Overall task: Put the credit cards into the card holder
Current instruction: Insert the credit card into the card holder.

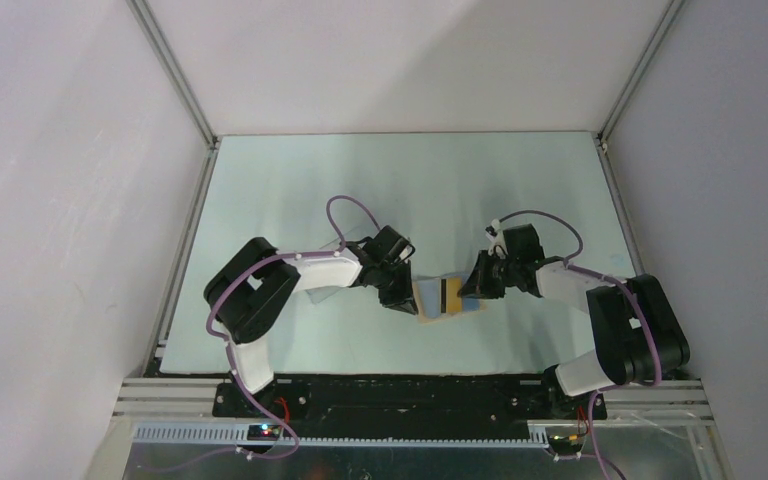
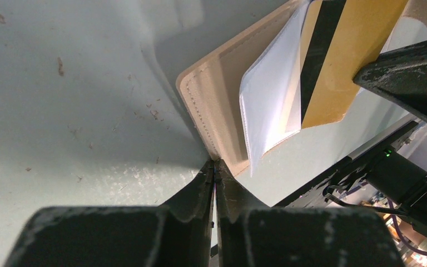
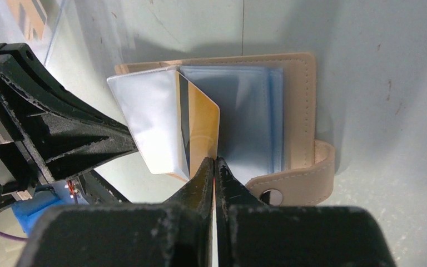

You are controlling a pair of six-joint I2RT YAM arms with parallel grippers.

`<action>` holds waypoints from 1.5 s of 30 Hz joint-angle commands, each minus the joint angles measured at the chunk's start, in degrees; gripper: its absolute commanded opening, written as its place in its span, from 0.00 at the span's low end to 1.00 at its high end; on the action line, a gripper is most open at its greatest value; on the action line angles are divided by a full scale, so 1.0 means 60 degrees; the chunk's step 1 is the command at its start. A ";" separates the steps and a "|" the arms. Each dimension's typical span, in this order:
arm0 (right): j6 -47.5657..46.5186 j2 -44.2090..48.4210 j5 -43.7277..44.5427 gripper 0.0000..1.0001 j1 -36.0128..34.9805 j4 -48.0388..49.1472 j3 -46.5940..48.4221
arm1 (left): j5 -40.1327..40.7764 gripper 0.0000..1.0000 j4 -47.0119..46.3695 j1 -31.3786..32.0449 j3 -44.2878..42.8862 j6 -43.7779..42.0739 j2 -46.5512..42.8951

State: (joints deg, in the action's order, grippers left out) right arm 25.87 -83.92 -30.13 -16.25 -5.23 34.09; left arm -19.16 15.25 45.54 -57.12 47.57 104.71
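My right end effector (image 3: 215, 166), fully closed, pinches the credit card (image 3: 203, 125) at its near edge. The card's long edge faces into the open card holder (image 3: 299, 105) on the tabletop (image 1: 360, 180). My left end effector (image 2: 214, 167), closed, grips its tan cover.

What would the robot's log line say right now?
left claw: shut on card holder edge | right claw: shut on credit card | card: partly between holder's sleeves | step: not fully in

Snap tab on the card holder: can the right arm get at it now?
Probably not yet: the snap tab lies uncovered beside the right gripper, but that is shut on a credit card.
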 commanded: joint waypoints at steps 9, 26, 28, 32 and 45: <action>-0.0148 0.0401 -0.0339 0.00 -0.0163 -0.1007 -0.0093 | 0.0605 0.10 0.0471 0.0125 0.0061 -0.0193 0.0479; -0.0962 -0.1454 -0.1270 0.00 -0.0132 -0.1490 0.1259 | 0.0513 0.10 0.0833 0.0140 -0.0269 -0.0485 0.0757; -0.0947 -0.1627 -0.1344 0.00 -0.0164 -0.1523 0.1407 | 0.0476 0.10 0.0886 0.0151 -0.0306 -0.0520 0.0803; -0.0767 -0.1765 -0.1372 0.00 -0.0369 -0.1449 0.1530 | 0.0476 0.08 0.0921 0.0149 -0.0353 -0.0533 0.0829; 0.0103 -0.1947 -0.1427 0.08 -0.1331 -0.0962 0.1695 | 0.0466 0.03 0.0951 0.0172 -0.0394 -0.0561 0.0801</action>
State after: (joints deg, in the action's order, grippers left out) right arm 24.47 -94.41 -37.45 -21.82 -11.88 42.06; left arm -21.26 18.96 45.60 -60.14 46.72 106.87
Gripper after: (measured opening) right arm 0.040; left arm 0.035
